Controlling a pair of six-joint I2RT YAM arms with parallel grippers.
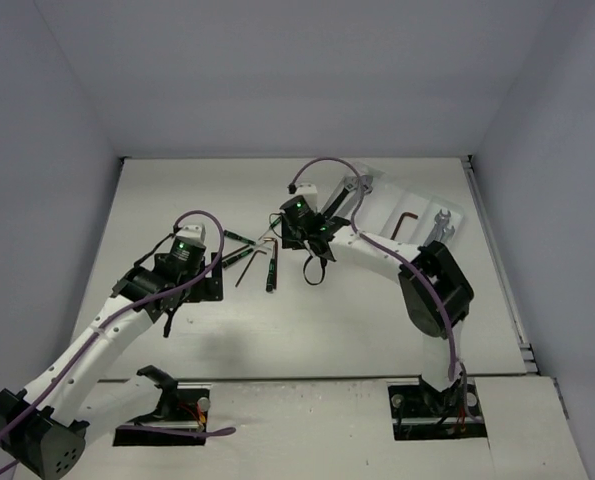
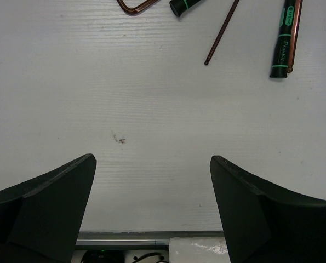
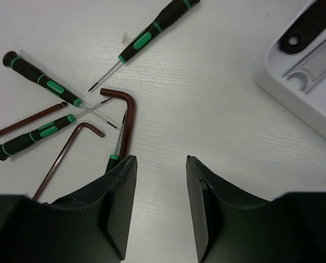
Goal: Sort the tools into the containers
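Several green-and-black screwdrivers (image 3: 42, 79) and reddish-brown hex keys (image 3: 127, 118) lie loose on the white table. My right gripper (image 3: 160, 159) hovers just beside them, open, with only bare table between its fingers. One screwdriver's handle (image 3: 114, 158) is partly hidden under its left finger. The translucent white tray (image 3: 316, 104) is at the right and holds a black-handled adjustable wrench (image 3: 302, 30) and a silver wrench (image 3: 316, 60). From above, the tray (image 1: 387, 205) also holds a hex key (image 1: 407, 222) and an open-end wrench (image 1: 439, 225). My left gripper (image 2: 152, 159) stands wide open over bare table, short of a screwdriver (image 2: 283, 41).
A thin hex key (image 2: 223, 33) and another screwdriver's end (image 2: 184, 5) lie at the far edge of the left wrist view. White walls close the table at the back and sides. Both arm bases sit at the near edge (image 1: 297, 385).
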